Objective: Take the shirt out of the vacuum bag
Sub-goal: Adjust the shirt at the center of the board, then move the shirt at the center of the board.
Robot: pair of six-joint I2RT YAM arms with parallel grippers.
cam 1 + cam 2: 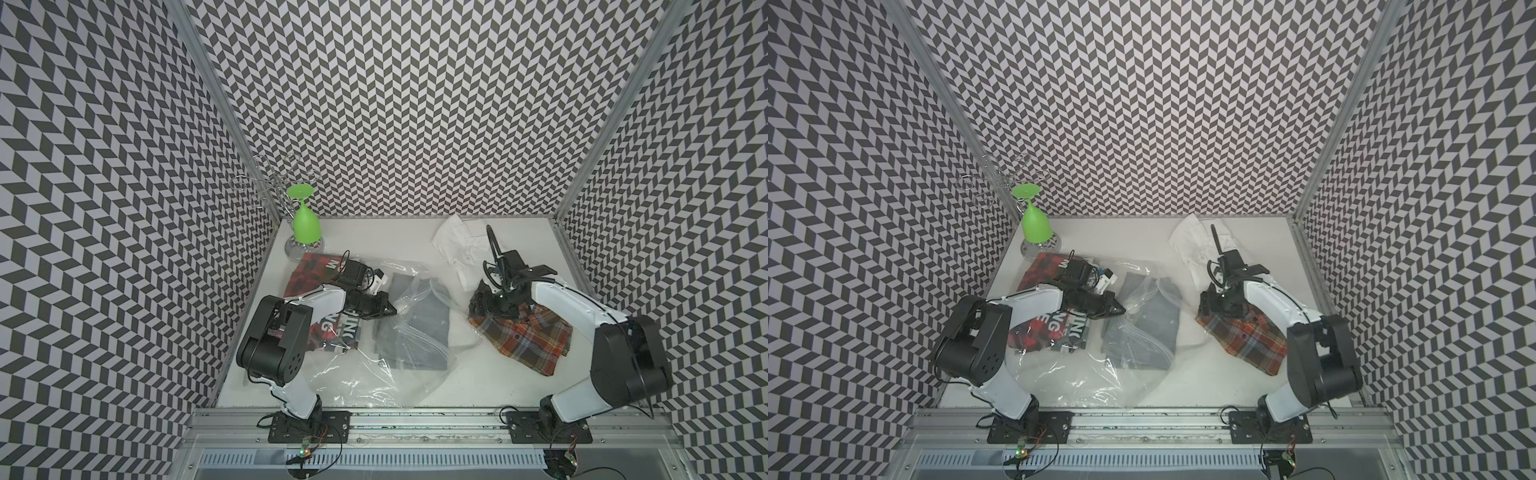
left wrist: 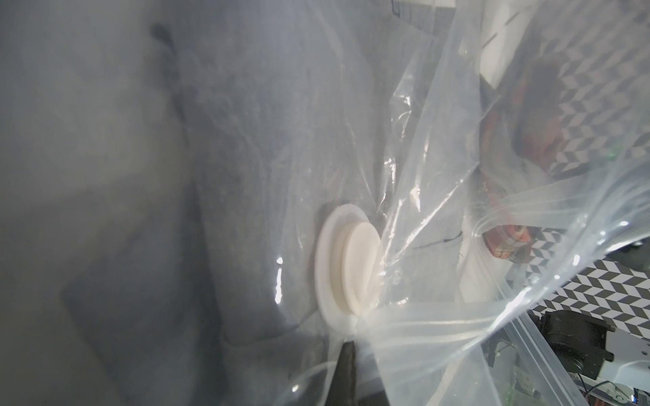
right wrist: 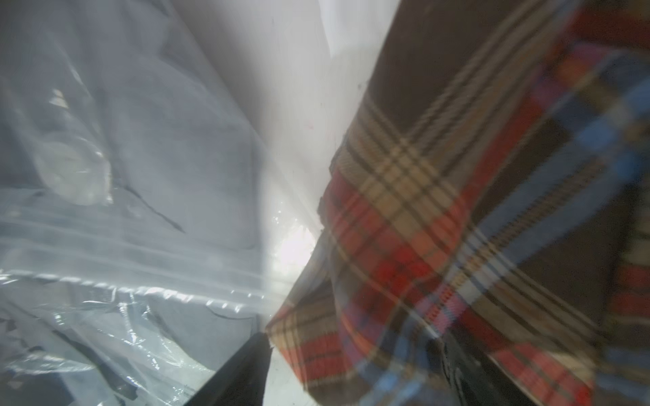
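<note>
- One clear vacuum bag (image 1: pixel 374 374) lay crumpled on the white table (image 1: pixel 490 390), spreading from the front edge over the left half toward the middle.
- The left gripper (image 1: pixel 390 310) had its fingers pinched together on a fold of the bag's plastic, just beside the round white valve disc (image 2: pixel 348 263).
- A folded grey garment (image 1: pixel 419 332) sat inside the bag at mid-table.
- A plaid shirt (image 1: pixel 528 343) in red, brown and blue lay outside the bag, just beside its rim and near the right edge.
- The right gripper (image 1: pixel 482 305) sat over the shirt's far corner. In the right wrist view its fingers (image 3: pixel 239 369) stood apart, with plaid cloth draped across them and no pinch visible.
- A red-and-black garment (image 1: pixel 307 274) with white lettering lay along the left edge, partly under the left arm and the bag's film.
- A white shirt (image 1: pixel 461 245) lay rumpled toward the far right corner.
- A green wine glass (image 1: pixel 306 222) hung bowl-down on a wire rack (image 1: pixel 270 183) at the far left corner.
</note>
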